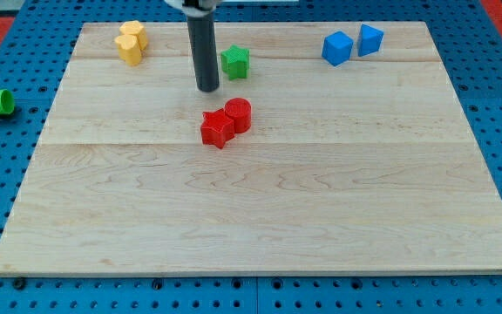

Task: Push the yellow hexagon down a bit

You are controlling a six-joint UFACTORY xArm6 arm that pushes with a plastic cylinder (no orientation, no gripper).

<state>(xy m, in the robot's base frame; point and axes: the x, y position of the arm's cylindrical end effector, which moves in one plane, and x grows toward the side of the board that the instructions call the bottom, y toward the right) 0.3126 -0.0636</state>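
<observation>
Approach step. My tip (207,88), a plain rod without jaws to spread or pinch, stands well right of the yellow plastic hexagon (132,34) on the wooden board (260,218). Next: position above it, then push toward the view's bottom.

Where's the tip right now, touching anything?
My tip: touching nothing, just left of the green star, above the red blocks, right of the yellow blocks.

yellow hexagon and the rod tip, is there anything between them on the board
Nothing: in the camera view, only bare wooden board lies between my tip and the yellow hexagon, which touches a second yellow block. The green star sits on the tip's other side.
</observation>
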